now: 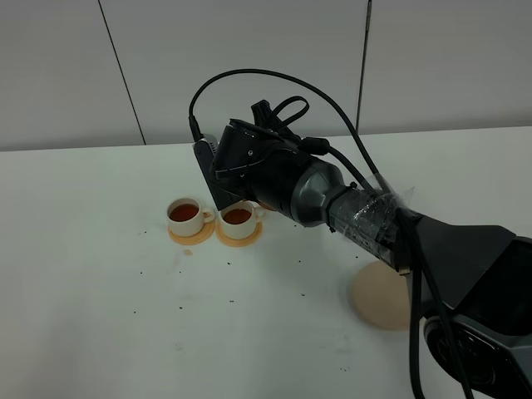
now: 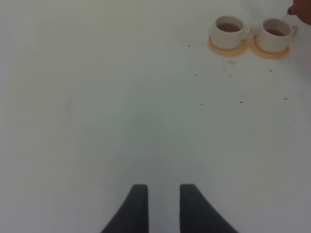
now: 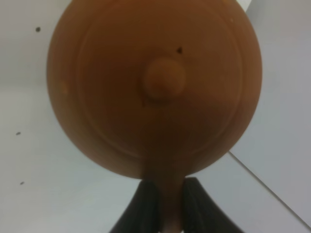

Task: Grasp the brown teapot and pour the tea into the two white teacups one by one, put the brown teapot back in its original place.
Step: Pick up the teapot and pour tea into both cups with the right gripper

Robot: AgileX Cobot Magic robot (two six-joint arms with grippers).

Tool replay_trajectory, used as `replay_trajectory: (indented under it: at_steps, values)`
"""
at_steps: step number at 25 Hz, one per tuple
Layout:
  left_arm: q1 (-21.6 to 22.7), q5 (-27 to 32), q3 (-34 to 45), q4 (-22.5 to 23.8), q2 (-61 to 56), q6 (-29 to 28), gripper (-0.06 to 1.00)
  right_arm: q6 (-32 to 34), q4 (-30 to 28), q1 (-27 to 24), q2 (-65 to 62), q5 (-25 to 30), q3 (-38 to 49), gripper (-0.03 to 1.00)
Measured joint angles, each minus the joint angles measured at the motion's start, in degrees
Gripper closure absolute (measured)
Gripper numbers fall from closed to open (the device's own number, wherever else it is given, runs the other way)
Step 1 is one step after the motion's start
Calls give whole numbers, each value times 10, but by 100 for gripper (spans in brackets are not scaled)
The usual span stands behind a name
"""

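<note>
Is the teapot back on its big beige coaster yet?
No, the beige coaster lies bare, and the right gripper holds the teapot by its handle.

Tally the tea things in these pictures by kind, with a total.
Teapots: 1, the brown teapot, held over the cups.
White teacups: 2, both with tea.
Small orange coasters: 2.
Large beige coaster: 1, bare.
Total: 6

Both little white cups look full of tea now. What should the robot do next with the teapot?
Probably tip the round reddish-brown clay teapot level, since both small white teacups already hold dark tea. The right gripper grips its handle over the cups, and the big pale beige round coaster sits bare.
</note>
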Motion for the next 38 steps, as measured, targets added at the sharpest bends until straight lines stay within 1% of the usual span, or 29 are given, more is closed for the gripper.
replay_trajectory:
  at_steps: [5, 18, 38]
  values:
    - [0, 0, 0, 0, 0, 0, 71, -2, 0, 0, 0, 0, 0, 87]
    - [0, 0, 0, 0, 0, 0, 71, -4, -34, 0, 0, -9, 0, 87]
    - [0, 0, 0, 0, 0, 0, 71, -4, -34, 0, 0, -9, 0, 87]
